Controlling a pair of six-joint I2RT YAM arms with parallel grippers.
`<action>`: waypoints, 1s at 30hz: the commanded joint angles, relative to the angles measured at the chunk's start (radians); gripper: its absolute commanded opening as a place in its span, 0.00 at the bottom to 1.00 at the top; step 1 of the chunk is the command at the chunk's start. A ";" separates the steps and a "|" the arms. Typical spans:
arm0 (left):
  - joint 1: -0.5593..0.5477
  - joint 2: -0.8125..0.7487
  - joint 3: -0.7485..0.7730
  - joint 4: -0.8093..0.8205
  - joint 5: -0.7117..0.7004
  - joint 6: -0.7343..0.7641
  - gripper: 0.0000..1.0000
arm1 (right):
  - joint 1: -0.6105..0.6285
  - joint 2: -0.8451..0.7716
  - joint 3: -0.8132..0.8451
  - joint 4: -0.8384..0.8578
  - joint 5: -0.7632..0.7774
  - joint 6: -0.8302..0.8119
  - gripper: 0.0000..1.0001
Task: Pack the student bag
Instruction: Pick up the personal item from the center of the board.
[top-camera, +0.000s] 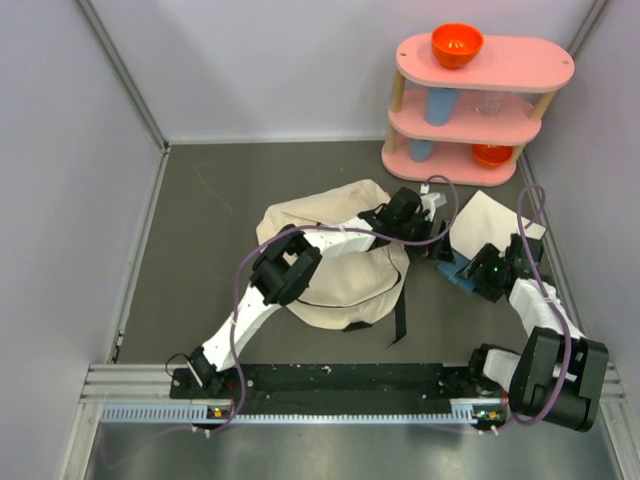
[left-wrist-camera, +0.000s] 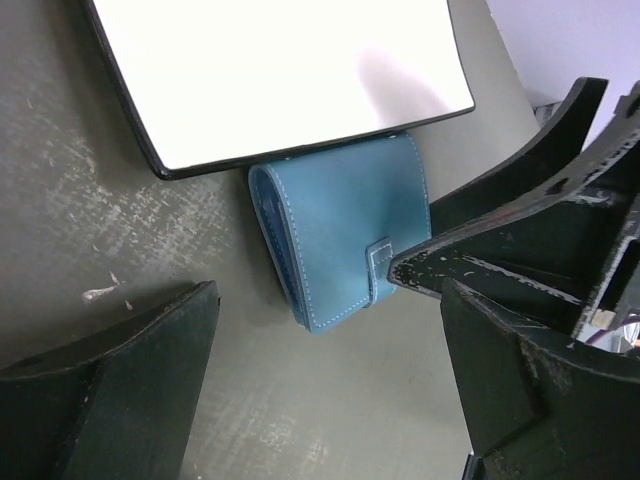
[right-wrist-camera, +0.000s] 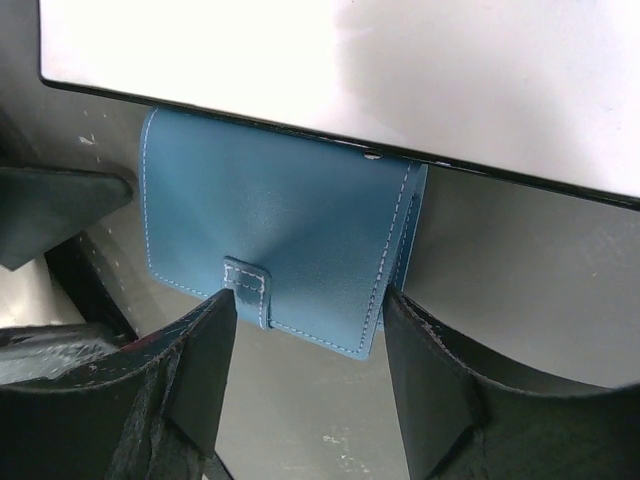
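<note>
The student bag (top-camera: 345, 285) lies flattened in the middle of the grey table, and my left arm reaches across it to the right. A blue wallet (right-wrist-camera: 270, 225) (left-wrist-camera: 340, 235) (top-camera: 452, 272) lies partly tucked under a white black-edged book (right-wrist-camera: 340, 60) (left-wrist-camera: 280, 70) (top-camera: 490, 222). My right gripper (right-wrist-camera: 310, 320) (top-camera: 472, 268) has both fingertips against the wallet's near corner, one at the strap tab and one on its side edge. My left gripper (left-wrist-camera: 328, 345) (top-camera: 432, 222) hovers open at the wallet with the wallet's edge between its fingers.
A pink three-tier shelf (top-camera: 480, 95) stands at the back right, holding orange bowls (top-camera: 457, 44) and a blue cup (top-camera: 440, 104). Grey walls close in on the left, back and right. The bag's black strap (top-camera: 400, 320) trails toward the near edge.
</note>
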 joint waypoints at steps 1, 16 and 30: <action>-0.005 0.039 0.032 0.068 0.055 -0.038 0.94 | -0.008 0.003 0.027 0.036 -0.028 -0.003 0.60; -0.006 0.035 -0.059 0.202 0.107 -0.145 0.50 | -0.008 -0.007 0.008 0.068 -0.062 0.018 0.59; 0.000 -0.004 -0.082 0.200 0.094 -0.162 0.00 | -0.008 -0.060 0.013 0.036 -0.068 0.041 0.71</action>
